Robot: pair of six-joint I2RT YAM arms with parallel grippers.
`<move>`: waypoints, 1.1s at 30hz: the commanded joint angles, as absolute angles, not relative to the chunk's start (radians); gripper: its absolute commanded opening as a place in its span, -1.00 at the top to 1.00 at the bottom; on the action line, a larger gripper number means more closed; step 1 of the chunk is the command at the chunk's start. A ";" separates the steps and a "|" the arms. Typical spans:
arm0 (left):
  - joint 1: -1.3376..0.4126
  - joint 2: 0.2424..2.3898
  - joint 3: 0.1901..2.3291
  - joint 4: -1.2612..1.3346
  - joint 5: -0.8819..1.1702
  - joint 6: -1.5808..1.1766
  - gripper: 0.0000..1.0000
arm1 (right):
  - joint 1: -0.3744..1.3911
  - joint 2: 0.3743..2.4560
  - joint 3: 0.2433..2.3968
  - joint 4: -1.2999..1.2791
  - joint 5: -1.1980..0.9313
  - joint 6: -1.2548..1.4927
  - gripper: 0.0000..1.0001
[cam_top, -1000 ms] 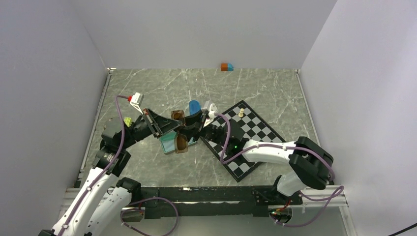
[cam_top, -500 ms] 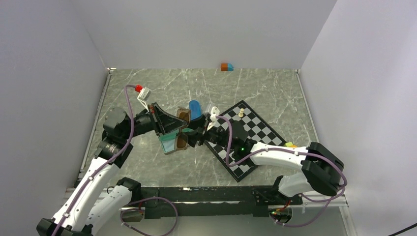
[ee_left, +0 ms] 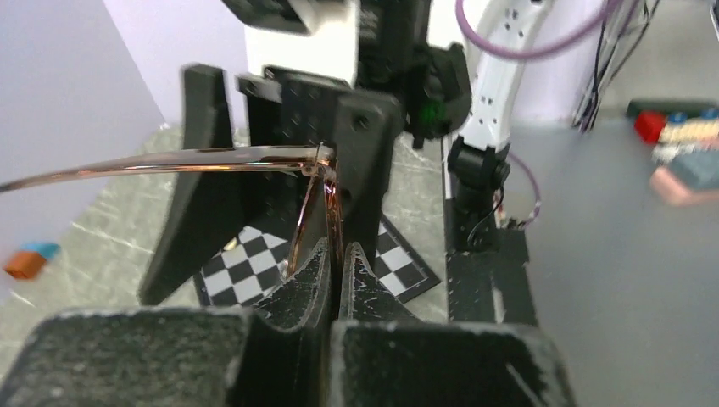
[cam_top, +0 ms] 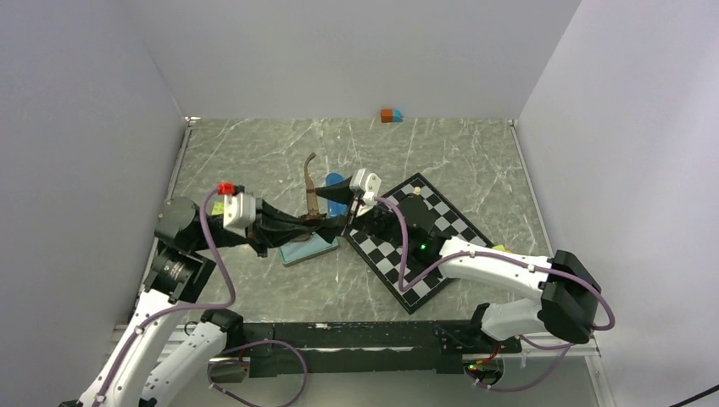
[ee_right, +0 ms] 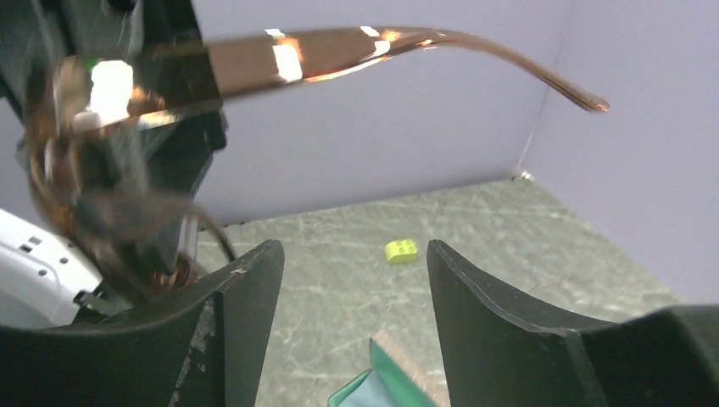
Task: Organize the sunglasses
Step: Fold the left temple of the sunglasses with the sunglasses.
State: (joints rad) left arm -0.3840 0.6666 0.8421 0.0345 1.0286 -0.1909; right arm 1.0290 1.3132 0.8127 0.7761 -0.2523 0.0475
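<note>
Pinching the brown sunglasses by the frame in the clenched left gripper, holding them up above the teal box (one long temple jutting toward the far wall), with the right gripper spread wide just beside them, clasping nothing.

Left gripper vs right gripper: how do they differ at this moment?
The left gripper is shut on the brown sunglasses, pinching the thin frame; the right gripper stands open and grips nothing. The left gripper reaches in from the left side; the right gripper's arm lies across the chessboard. Shared: both meet at the sunglasses, facing each other closely.
</note>
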 commanded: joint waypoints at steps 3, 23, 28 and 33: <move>-0.390 0.636 0.923 -0.190 1.091 0.359 1.00 | 1.032 1.231 0.906 0.649 -0.184 -0.054 -0.41; -0.415 0.736 1.033 -0.438 0.914 0.950 1.00 | 1.025 1.014 1.126 0.169 0.098 0.032 -0.51; -0.424 0.798 1.053 -0.445 0.732 1.073 1.00 | 1.024 1.108 1.282 0.102 0.097 0.063 -0.54; -0.426 0.763 1.029 -0.432 0.819 1.102 1.00 | 1.006 1.230 1.377 0.067 0.098 0.079 -0.40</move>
